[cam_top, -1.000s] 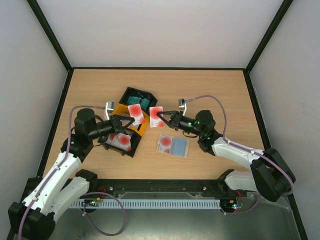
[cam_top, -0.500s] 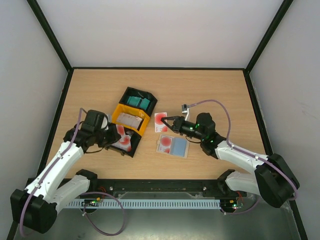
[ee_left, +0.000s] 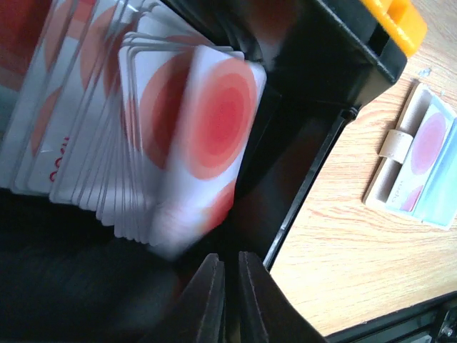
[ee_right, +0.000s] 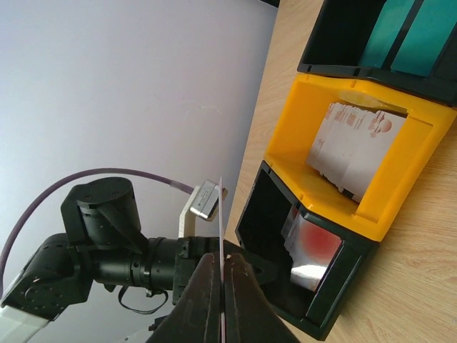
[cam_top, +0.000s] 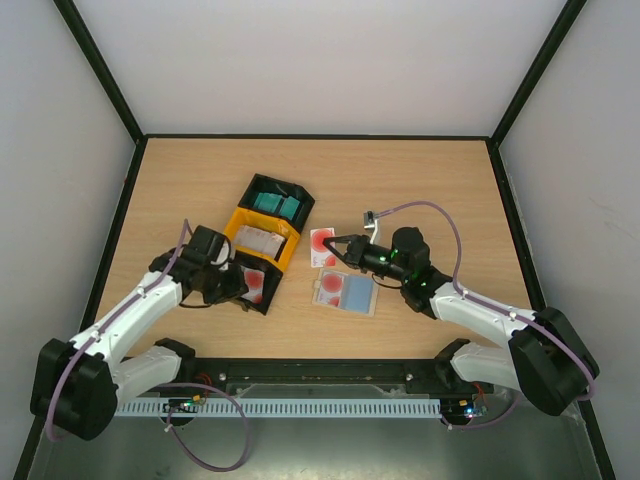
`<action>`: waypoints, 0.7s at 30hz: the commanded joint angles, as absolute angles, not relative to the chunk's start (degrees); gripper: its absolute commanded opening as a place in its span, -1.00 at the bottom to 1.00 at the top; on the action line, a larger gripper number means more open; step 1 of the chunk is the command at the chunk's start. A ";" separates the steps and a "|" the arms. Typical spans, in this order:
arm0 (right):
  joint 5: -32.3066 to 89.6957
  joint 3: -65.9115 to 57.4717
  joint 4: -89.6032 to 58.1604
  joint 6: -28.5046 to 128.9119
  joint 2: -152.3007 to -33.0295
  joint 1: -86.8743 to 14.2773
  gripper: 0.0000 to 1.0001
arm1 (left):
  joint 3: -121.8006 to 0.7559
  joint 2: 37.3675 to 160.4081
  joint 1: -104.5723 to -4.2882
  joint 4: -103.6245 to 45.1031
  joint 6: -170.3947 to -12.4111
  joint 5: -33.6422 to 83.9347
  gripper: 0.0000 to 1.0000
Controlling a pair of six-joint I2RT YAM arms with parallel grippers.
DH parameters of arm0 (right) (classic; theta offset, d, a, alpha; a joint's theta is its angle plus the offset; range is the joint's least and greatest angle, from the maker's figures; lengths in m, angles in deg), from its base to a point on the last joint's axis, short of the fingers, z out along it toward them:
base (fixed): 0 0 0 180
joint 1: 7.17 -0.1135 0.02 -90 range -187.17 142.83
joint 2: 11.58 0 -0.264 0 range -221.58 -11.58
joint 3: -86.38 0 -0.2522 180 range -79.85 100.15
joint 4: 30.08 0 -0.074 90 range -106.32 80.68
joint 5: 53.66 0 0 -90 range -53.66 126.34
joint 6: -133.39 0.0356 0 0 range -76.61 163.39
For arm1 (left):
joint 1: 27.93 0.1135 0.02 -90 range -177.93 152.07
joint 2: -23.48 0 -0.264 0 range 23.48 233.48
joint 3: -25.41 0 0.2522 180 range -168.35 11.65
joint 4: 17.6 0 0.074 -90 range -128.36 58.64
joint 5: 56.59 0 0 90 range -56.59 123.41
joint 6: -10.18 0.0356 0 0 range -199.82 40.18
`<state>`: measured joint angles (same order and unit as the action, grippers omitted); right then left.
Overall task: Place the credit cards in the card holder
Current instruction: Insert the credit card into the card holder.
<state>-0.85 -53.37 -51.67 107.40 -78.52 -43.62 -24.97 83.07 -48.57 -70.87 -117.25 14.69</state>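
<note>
Pale wood-grain tabletop (cam_top: 200, 170), white walls (cam_top: 300, 60) around. Midway at best, I judge: the flat beige squarish card holder (cam_top: 347, 292) lies open near the front with two glossy cards seemingly in it (one red-spotted, one pale blue). Stacks wait in the black and yellow plastic tray bins (cam_top: 262, 240). The right gripper (cam_top: 336, 244) pinches a thin white red-marked plastic card (cam_top: 320, 245) just beyond the holder. The left gripper (ee_left: 227, 275), down in the nearest black bin beside rounded-cornered red-circled cards (ee_left: 143, 121), shows a slim gap; gripping or not, I cannot tell.
</note>
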 commanded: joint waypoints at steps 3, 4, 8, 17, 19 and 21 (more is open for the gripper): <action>-0.08 -53.90 -52.35 106.32 -77.35 -43.47 -0.96 | -23.35 86.03 -49.00 -68.76 -115.20 12.68 -0.68; -0.10 -53.91 -52.35 106.32 -77.35 -43.47 -0.96 | -23.56 86.24 -49.01 -69.02 -115.35 13.25 -0.57; -0.06 -54.10 -51.76 106.34 -76.92 -43.43 -0.96 | -25.32 85.54 -49.14 -71.44 -116.35 17.63 -0.22; 3.11 -54.39 -44.38 103.60 -72.89 -43.44 -0.96 | -30.81 78.68 -52.76 -64.89 -118.65 15.28 0.25; 4.73 -54.89 -42.73 103.47 -71.42 -43.43 -0.96 | -30.90 78.70 -55.35 -60.12 -119.68 13.34 0.37; 6.11 -55.45 -40.77 103.33 -70.28 -43.46 -0.96 | -30.82 79.27 -58.63 -53.85 -120.73 12.46 0.49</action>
<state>2.45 -54.31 -45.14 105.08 -72.93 -43.62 -29.74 78.88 -54.34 -64.40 -118.67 16.48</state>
